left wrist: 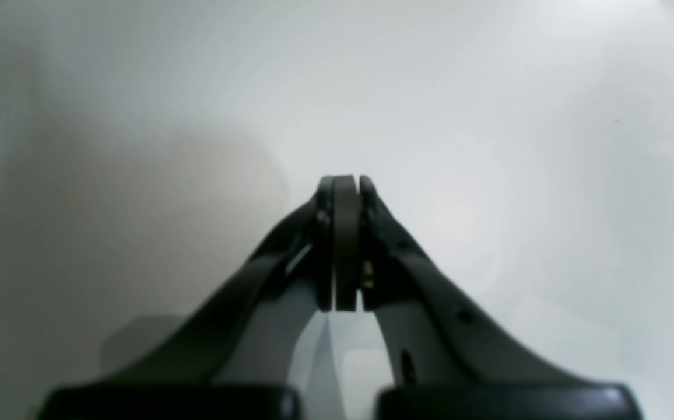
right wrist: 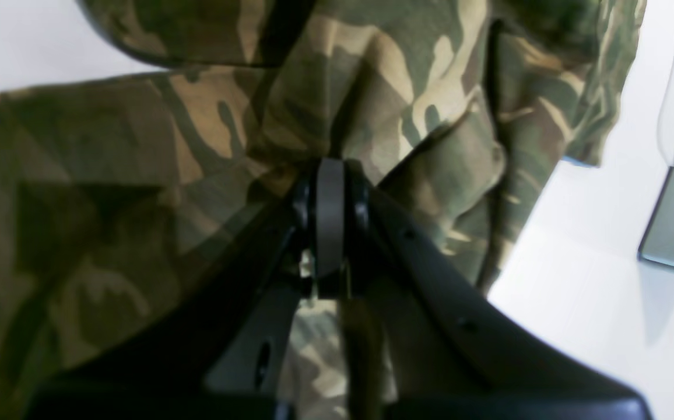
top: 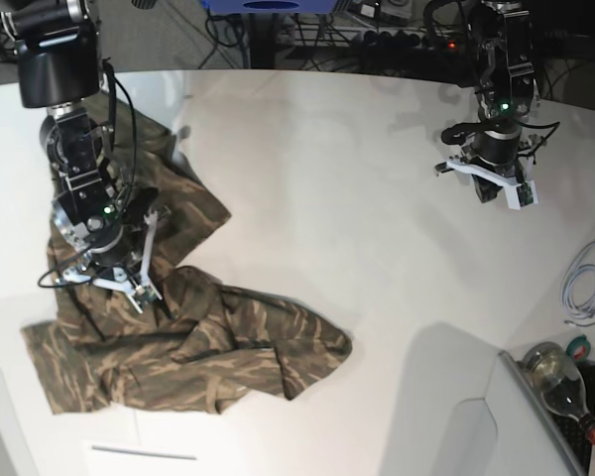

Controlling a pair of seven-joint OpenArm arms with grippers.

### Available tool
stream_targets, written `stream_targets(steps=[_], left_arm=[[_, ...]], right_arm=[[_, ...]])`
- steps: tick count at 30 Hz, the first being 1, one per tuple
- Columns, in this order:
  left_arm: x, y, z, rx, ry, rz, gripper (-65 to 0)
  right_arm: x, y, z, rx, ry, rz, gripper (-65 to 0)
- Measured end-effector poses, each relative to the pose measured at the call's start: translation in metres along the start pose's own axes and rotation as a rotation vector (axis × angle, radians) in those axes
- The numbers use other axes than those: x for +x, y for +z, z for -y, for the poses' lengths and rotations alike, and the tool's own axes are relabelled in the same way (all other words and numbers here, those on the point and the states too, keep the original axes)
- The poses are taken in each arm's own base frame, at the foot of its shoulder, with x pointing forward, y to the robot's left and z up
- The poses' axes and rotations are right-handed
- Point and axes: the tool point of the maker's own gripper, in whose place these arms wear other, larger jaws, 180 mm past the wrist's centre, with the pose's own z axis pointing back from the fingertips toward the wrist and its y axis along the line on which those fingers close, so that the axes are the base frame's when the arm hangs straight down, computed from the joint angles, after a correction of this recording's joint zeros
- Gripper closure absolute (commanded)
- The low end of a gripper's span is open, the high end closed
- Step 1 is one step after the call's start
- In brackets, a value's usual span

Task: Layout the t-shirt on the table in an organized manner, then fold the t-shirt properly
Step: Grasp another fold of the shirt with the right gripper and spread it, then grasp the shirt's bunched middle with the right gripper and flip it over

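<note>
A: Surface?
B: One broad white table (top: 357, 198), smooth, plain. Far edge curves along the top of the base view; cables and dark gear sit beyond it.

A: What lies on it?
B: A camouflage t-shirt (top: 178, 337), crumpled, lying at the left of the base view. Olive, brown, tan, black. Bunched in folds, one part reaching toward the far edge, the rest spread nearer the front.

A: Anything else?
B: A white cable (top: 585, 288) at the right edge. Whether it touches the tabletop, cannot tell.
</note>
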Motion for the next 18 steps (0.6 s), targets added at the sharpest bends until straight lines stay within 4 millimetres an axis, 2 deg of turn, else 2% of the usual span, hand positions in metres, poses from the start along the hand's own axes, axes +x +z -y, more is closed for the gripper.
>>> stream_targets(steps=[6, 10, 12, 14, 15, 16, 18], left_arm=[[-0.002, 0.001, -0.003, 0.006, 0.0, -0.004, 0.0], [-0.007, 0.0, -0.005, 0.011, 0.001, -0.017, 0.0], [-0.009, 0.0, -0.006, 0.012, 0.001, -0.025, 0.0], [-0.009, 0.0, -0.006, 0.014, 0.001, -0.023, 0.0], [-0.008, 0.0, -0.006, 0.012, -0.001, -0.02, 0.0], [-0.007, 0.0, -0.006, 0.011, -0.001, -0.019, 0.0], [-0.006, -0.001, -0.005, 0.01, 0.001, -0.017, 0.0]], right_arm=[[-0.028, 0.018, 0.033, -0.08, 0.005, -0.041, -1.4], [-0.053, 0.028, 0.04, -0.099, 0.026, -0.129, -1.5], [-0.057, 0.033, 0.044, -0.11, 0.029, -0.147, -2.1], [-0.052, 0.045, 0.051, -0.138, -0.002, -0.119, -3.0], [-0.045, 0.052, 0.057, -0.163, -0.036, -0.103, -5.7], [-0.034, 0.059, 0.063, -0.187, -0.063, -0.074, -10.4], [0.005, 0.076, 0.072, -0.231, -0.1, 0.04, -26.0]])
